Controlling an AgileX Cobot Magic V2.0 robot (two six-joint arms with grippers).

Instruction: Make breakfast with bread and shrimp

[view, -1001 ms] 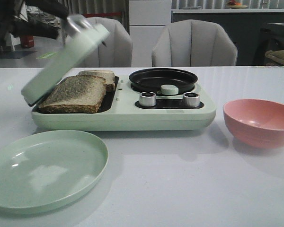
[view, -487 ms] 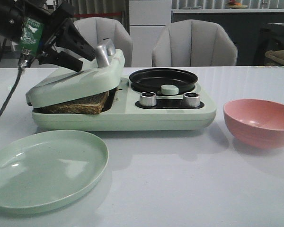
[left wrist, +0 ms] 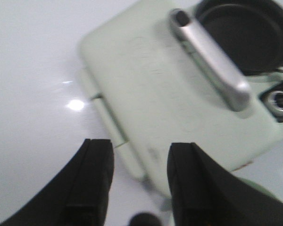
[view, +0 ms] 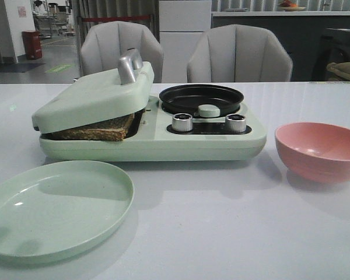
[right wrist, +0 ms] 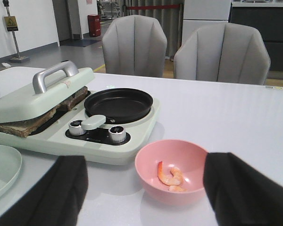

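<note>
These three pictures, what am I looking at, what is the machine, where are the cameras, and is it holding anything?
A two-armed robot is making breakfast at a table. One camera looks forward over the table; one sits on each wrist. On the table stands a green breakfast maker, its lid lowered on the bread, with a black pan. In front lie a green plate and a pink bowl holding shrimp. The left pincer and right pincer are both open and hold nothing.

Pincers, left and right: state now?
Left pincer: open, holding nothing, above the sandwich maker lid.
Right pincer: open, holding nothing.
</note>
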